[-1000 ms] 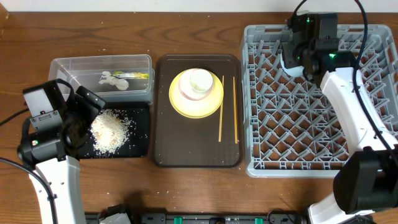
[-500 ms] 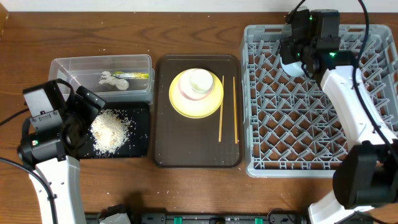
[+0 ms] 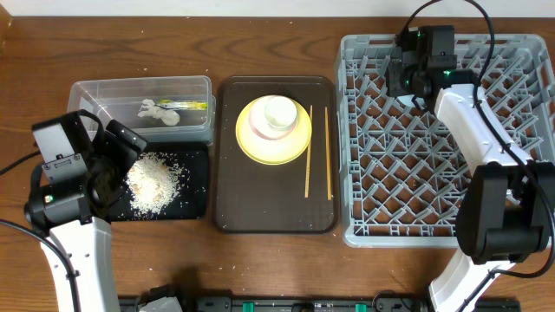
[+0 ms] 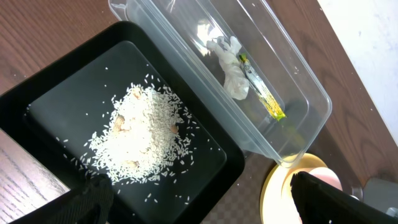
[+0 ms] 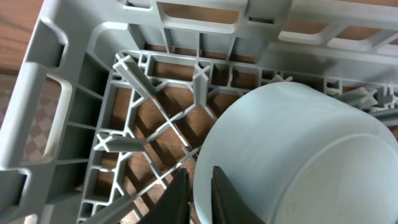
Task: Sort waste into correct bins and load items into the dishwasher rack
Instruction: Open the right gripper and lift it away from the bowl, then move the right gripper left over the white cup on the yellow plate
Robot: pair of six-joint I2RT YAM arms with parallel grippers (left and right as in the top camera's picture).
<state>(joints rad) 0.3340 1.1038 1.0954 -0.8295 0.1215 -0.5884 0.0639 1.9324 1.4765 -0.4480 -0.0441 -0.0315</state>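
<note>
Right wrist view shows my right pincer (image 5: 199, 173) clenched on the pale blue bowl (image 5: 292, 149), tilted in the dishwasher rack (image 5: 124, 37) corner just beneath me; releasing before it seats between pegs could topple it, while yellow plate (image 3: 299, 147), white bowl (image 3: 257, 124) and chopsticks (image 3: 308, 160) wait on the brown tray (image 3: 260, 208) leftward.

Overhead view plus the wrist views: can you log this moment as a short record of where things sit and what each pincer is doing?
clear tub: holds paper scrap and wrapper
black tray: holds rice heap
brown tray: yellow plate with white bowl and cup on it; two chopsticks beside the plate
rack: blue bowl in far left corner
left pincer: open, empty, over black tray
right pincer: shut on blue bowl's rim, inside rack
</note>
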